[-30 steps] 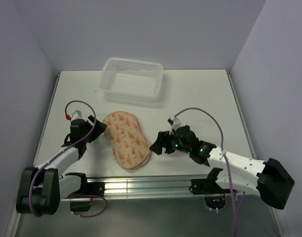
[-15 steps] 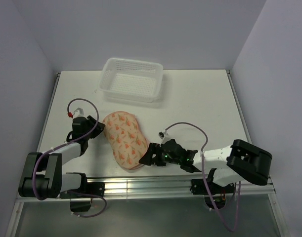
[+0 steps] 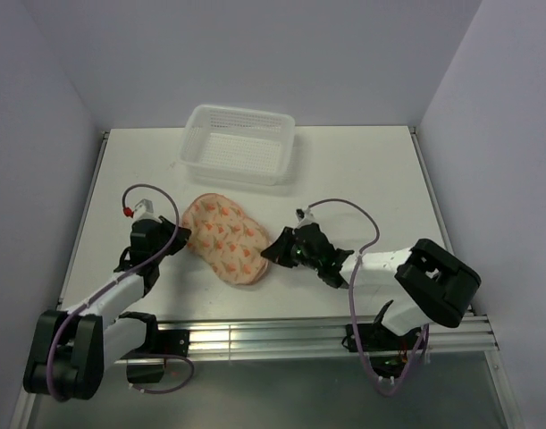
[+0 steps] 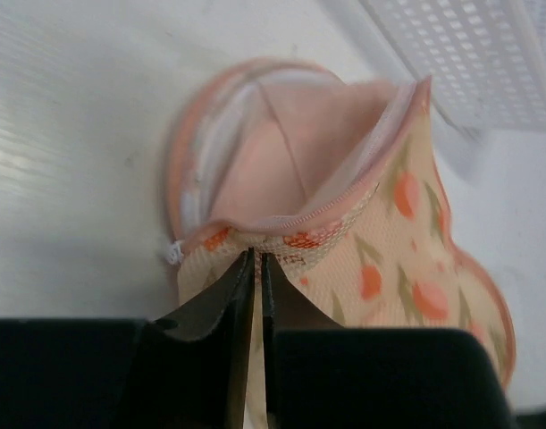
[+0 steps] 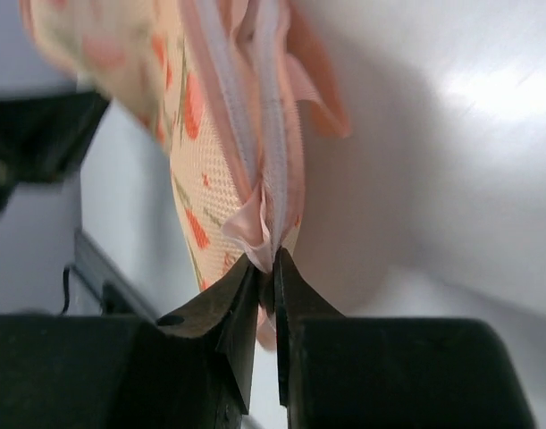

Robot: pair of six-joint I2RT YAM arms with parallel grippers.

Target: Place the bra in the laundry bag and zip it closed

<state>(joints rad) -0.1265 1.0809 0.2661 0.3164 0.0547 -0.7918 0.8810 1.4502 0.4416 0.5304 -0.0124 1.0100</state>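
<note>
The laundry bag (image 3: 226,239), a padded, peanut-shaped pouch of woven peach cloth printed with small orange shapes, is held just above the white table (image 3: 371,179) between both arms, near a white plastic mesh basket (image 3: 232,172). Its left end is pinched in the closed left gripper (image 4: 256,268). There the zipper (image 4: 317,213) gapes over smooth pale pink fabric, and lining cannot be told from bra. The right edge is clamped by the right gripper (image 5: 265,268), in a blurred view.
</note>
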